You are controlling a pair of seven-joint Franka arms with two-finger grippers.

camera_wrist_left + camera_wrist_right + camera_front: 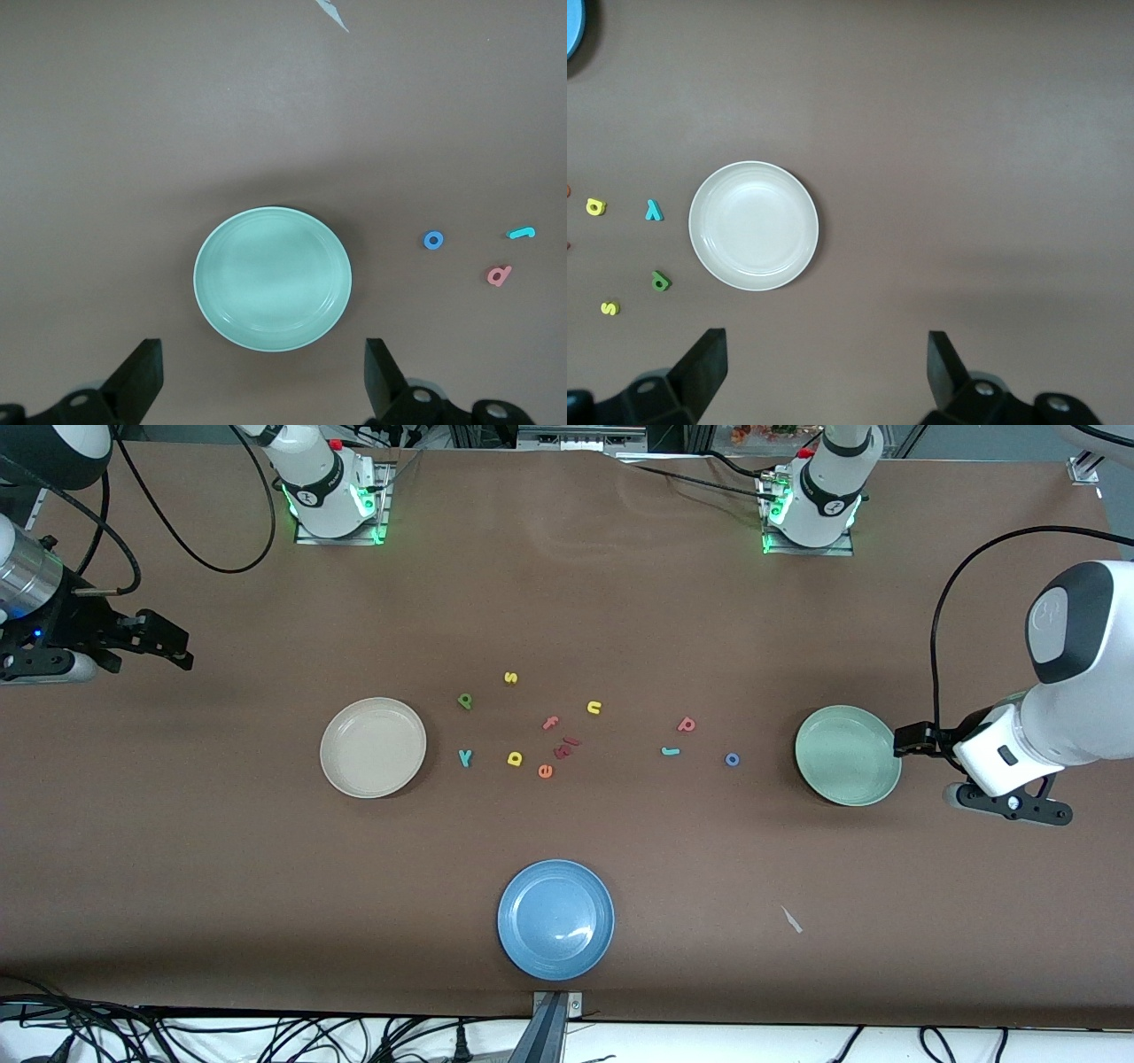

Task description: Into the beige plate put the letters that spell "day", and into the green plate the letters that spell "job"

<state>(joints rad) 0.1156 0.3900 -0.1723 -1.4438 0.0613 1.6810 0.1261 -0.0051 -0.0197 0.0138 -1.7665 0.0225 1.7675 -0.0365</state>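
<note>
The left gripper point(261, 381) hangs with its jaws spread and empty over the bench point(567, 602) at the left arm's end, just beside the green plate point(848, 755); the right gripper point(824, 376) hangs likewise, jaws spread and empty, over the right arm's end, well apart from the beige plate point(373, 747). Both plates hold nothing. Between them lie the letters: the teal "y" point(465, 757), yellow "d", yellow "s" and dark green "a" point(465, 701) near the beige plate, and the teal "j" point(671, 751), red-pink "b" point(687, 724) and blue "o" point(732, 759) nearer the green one. Only the front view takes in the middle cluster, with the yellow "n" point(594, 708), pink "f" point(550, 723) and orange "e" point(545, 771), and the whole blue plate point(555, 919), nearest the camera. A pale scrap point(791, 919) lies on the bench. No other writing can be read.
</note>
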